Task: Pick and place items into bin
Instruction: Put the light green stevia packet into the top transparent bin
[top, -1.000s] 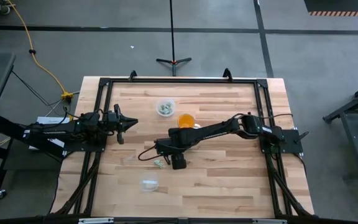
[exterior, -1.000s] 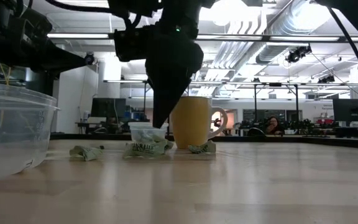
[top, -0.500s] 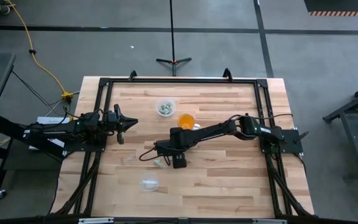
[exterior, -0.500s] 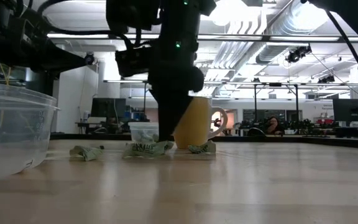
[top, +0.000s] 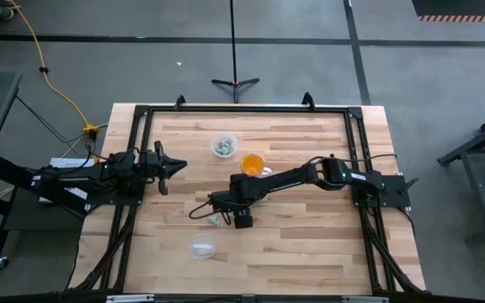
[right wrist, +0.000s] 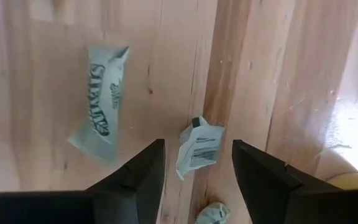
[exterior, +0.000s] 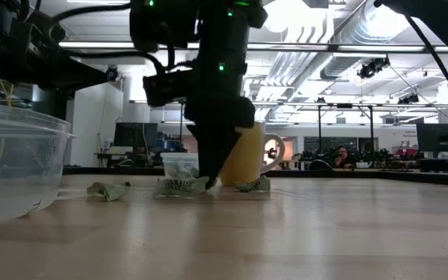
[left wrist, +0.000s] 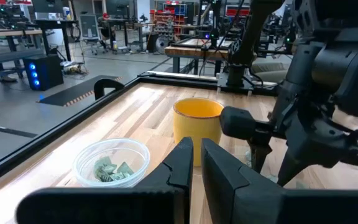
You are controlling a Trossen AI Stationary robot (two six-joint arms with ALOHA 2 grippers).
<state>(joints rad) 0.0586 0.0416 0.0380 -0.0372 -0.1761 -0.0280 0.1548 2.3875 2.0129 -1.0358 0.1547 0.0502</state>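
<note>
As the right pincer (right wrist: 194,163) hung fingers apart over a small packet (right wrist: 198,145) on the counter (top: 310,244), it risked pinching off-centre and flicking it away; left pincer (left wrist: 194,165) waited near-closed.

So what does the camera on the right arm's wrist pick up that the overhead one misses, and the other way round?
Only the right wrist view shows printed lettering on the pale green packets: one long packet and one small packet that lies between the open fingers of the right pincer.

Only the high view shows the whole table, the waiting left pincer near its left side, the orange cup and the clear bowl with packets inside.

Both show the right pincer low over packets on the wood.
</note>
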